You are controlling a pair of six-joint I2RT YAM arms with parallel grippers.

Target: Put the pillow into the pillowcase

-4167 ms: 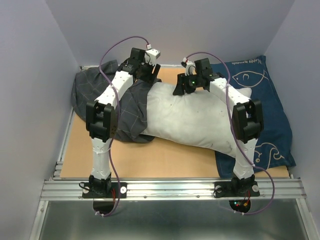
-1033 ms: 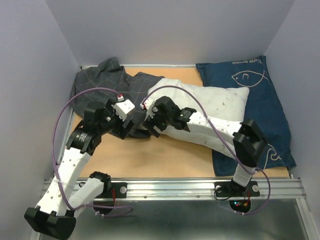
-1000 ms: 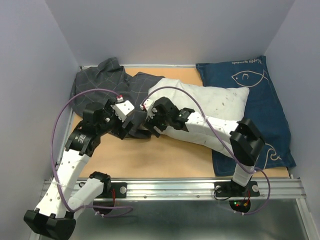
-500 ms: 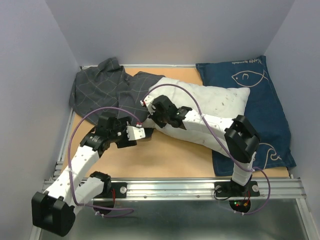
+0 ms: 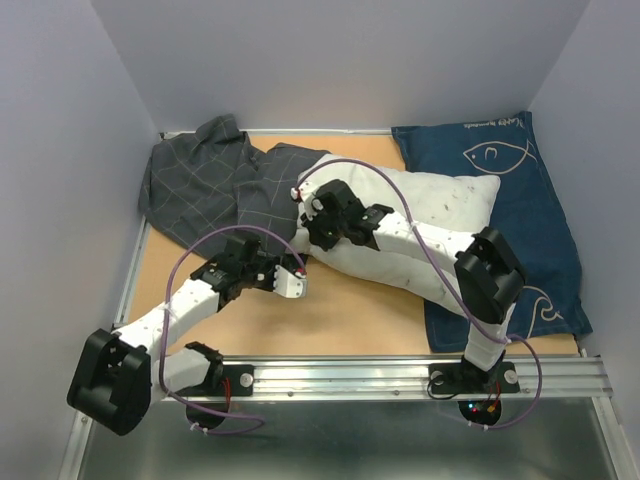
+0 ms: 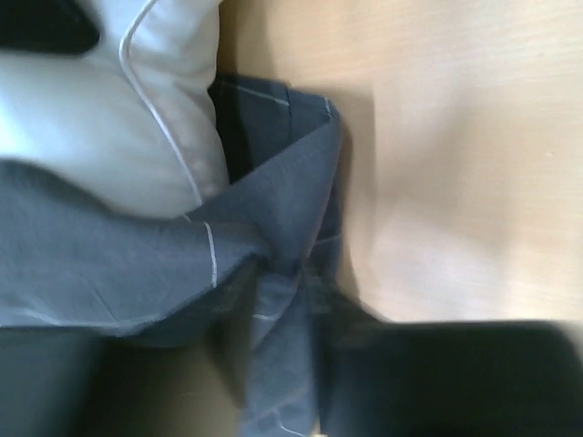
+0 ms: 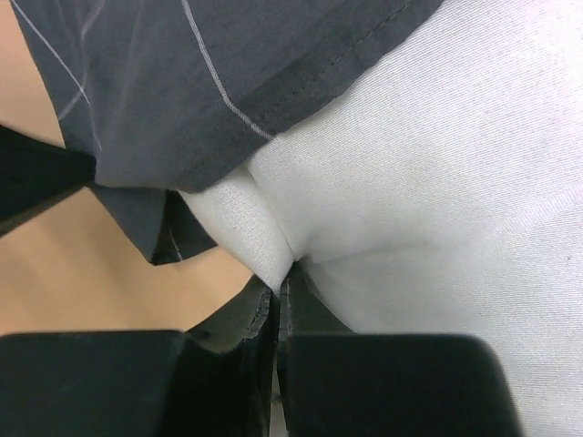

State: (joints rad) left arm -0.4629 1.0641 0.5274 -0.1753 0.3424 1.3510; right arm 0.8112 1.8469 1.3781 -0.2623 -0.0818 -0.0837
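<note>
I look down on a tan bench (image 5: 340, 310) boxed in by pale walls. The pillow (image 5: 430, 215) lies across the middle and right of it. Its right end rests on a navy cloth (image 5: 530, 210) printed with white fish outlines.

The pillowcase (image 5: 195, 185) is heaped at the far left. Its right edge laps over the pillow's left end, and the rest of the pillow lies bare.

My right arm stretches from the near right, over the pillow, to that left end. The right pincer (image 7: 278, 291) is closed tight. In its wrist view a small fold of the white pillow cover is nipped between the tips, just beside the pillowcase hem.

My left arm lies low, coming in from the near left. The left pincer (image 5: 290, 283) sits at the near edge of the pillowcase, close to the right pincer and nearer to me. In its wrist view, grey checked fabric is bunched in the gap between the blurred fingers. I cannot tell whether they have clamped it.
</note>
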